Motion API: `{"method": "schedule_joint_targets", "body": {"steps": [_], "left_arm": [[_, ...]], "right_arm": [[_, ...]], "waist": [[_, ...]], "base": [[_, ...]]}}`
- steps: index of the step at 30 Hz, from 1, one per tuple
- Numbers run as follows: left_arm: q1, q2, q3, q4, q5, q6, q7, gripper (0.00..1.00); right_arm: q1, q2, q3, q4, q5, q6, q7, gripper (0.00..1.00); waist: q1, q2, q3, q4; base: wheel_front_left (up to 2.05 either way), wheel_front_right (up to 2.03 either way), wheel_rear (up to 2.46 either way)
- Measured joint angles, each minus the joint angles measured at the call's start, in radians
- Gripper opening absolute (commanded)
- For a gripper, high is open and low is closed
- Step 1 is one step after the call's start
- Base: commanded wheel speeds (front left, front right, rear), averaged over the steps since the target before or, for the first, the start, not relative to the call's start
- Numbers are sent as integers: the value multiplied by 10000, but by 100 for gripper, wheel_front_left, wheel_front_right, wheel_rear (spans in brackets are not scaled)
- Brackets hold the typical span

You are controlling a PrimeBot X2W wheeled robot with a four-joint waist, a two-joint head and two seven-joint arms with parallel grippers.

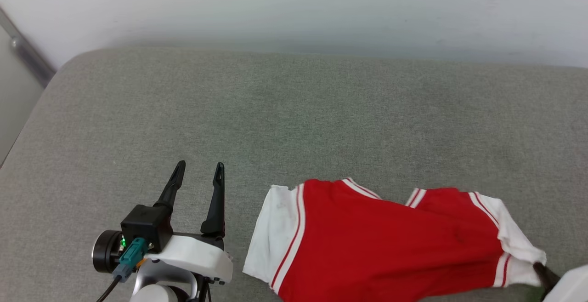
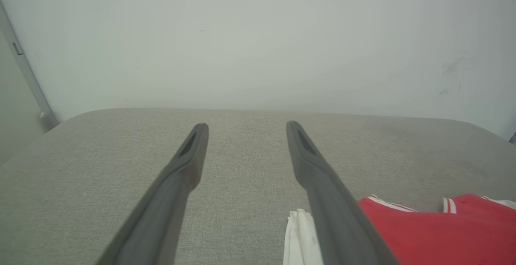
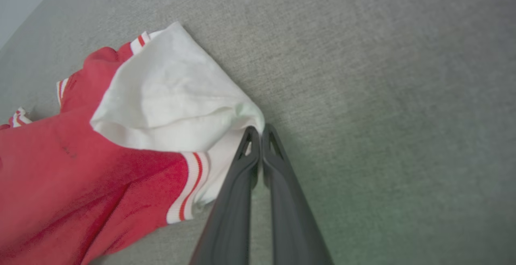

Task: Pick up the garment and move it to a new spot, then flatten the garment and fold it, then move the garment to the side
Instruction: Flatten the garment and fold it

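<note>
The garment (image 1: 390, 242) is a red T-shirt with white sleeves edged in red-white stripes, lying rumpled on the grey padded surface (image 1: 294, 118) at the lower right. My right gripper (image 1: 538, 266) is shut on the corner of its right-hand white sleeve, which is drawn to a point. In the right wrist view the closed fingertips (image 3: 253, 136) of that gripper (image 3: 258, 130) pinch the white sleeve of the garment (image 3: 60, 168). My left gripper (image 1: 200, 166) stands open to the left of the garment, apart from it, with nothing between its fingers. The left wrist view shows that gripper (image 2: 246, 126) with the garment (image 2: 435, 232) at its lower right.
A pale wall (image 1: 294, 8) runs along the surface's far edge. The surface's rounded left corner (image 1: 69, 63) drops off toward a metal rail (image 1: 27, 49). Bare grey fabric stretches across the far half and the left side.
</note>
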Motion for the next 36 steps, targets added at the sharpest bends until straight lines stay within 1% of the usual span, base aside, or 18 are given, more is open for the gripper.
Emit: {"method": "schedule_joint_targets", "body": {"steps": [3, 4, 5, 6, 11, 15, 19, 26, 31, 36], "left_arm": [[58, 2, -12, 13, -17, 15, 35, 100], [81, 4, -8, 27, -29, 15, 42, 100], [98, 17, -4, 40, -35, 17, 44, 100], [101, 33, 8, 42, -61, 31, 42, 100], [136, 88, 65, 48, -105, 88, 42, 100], [249, 142, 165, 75, -180, 180, 33, 100], [380, 199, 247, 159, -261, 238, 12, 100], [514, 326, 320, 343, -364, 267, 104, 100], [541, 554, 410, 464, -439, 351, 405, 100], [560, 803, 497, 508, -635, 387, 1007, 100]], "right_arm": [[-16, 130, -451, 865, -6, 2, -286, 0], [-61, 151, -472, 1068, -10, 6, -424, 20], [-150, 173, -470, 1239, -15, 6, -558, 95], [-237, 219, -470, 1367, 27, 6, -742, 100], [-408, 219, 0, 1469, -113, 6, -1768, 100], [-249, 59, 723, 936, -387, 0, -2424, 100], [-45, -63, 1145, 140, -884, 0, -3129, 100], [323, -12, 1804, -1574, -1843, 0, -4090, 100], [667, 161, 2447, -3009, -2213, 0, -4403, 100], [1067, 343, 2895, -4295, -2500, 0, -4385, 100]], "waist": [[0, 0, -16, -28], [0, 1, -12, -35], [0, 0, -4, -48], [0, 0, 5, -61], [0, 0, -2, -133], [0, 0, -73, -257], [0, 0, -248, -396], [0, 0, -626, -584], [0, 0, -809, -735], [0, 0, -877, -965]], "base": [[0, 0, 0], [0, 0, 0], [0, 0, 0], [0, 0, 0], [0, 0, 0], [0, 0, 0], [0, 0, 0], [0, 0, 0], [0, 0, 0], [0, 0, 0]]}}
